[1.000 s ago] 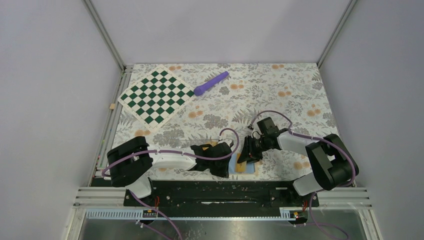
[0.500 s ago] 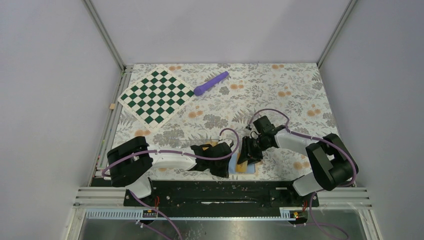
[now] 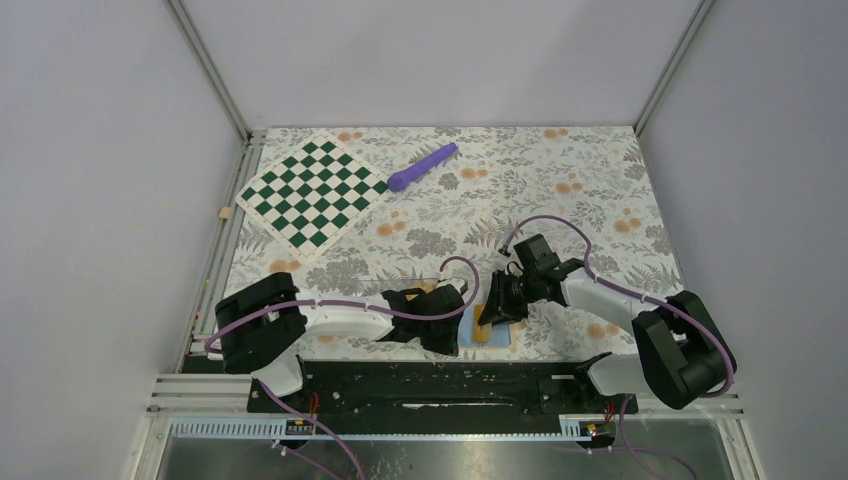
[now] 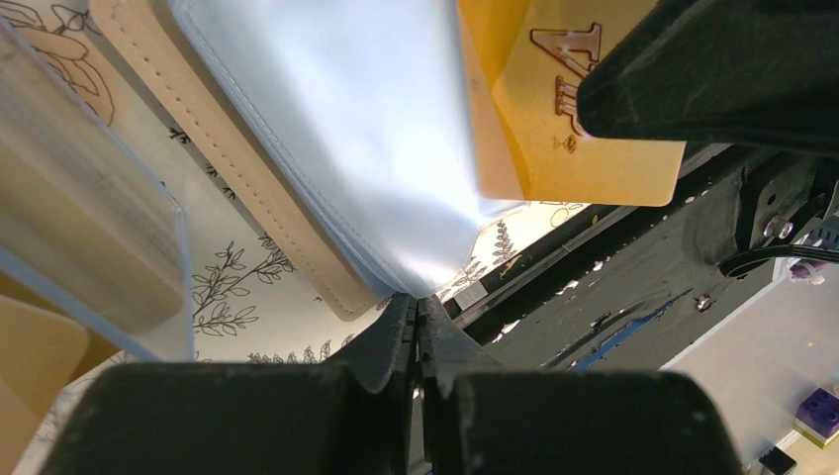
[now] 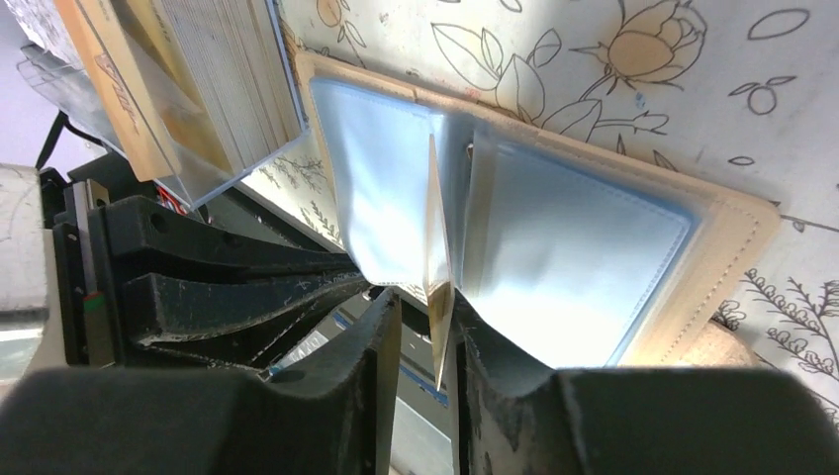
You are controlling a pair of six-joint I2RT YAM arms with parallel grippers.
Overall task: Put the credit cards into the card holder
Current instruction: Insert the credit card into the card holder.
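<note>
I count one clear plastic case (image 4: 89,218) left of my left gripper (image 4: 417,307); it holds a card stack (image 5: 228,79) that I cannot count. The left gripper is clenched on a light blue pocket leaf of the one card holder (image 5: 594,247), which lies open ahead of it. One credit card (image 4: 584,139) stands edge-on between the fingers of my right gripper (image 5: 427,309); whether it is clamped I cannot tell. The card's lettering reads "VI"; the rest is hidden.

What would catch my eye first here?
Near the front edge, two black hands meet over an open tan card holder: the left hand pinches a pale blue pocket, and an orange credit card stands edge-on between the right hand's fingers. Farther back lie a green-and-white checkerboard and a purple microphone.
</note>
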